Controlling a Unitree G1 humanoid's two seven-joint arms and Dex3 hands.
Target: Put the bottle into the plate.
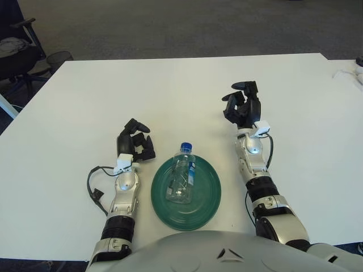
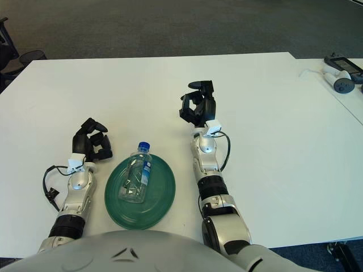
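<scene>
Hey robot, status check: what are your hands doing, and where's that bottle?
Left hand curled, empty, left of plate. Right hand curled, empty, right of it. Bottle lying in plate. Nothing in the way.

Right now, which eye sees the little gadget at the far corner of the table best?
The right eye view: the gadget and its cord show whole by the table's far right edge. The left eye view catches only a bit of cord at its right border.
</scene>
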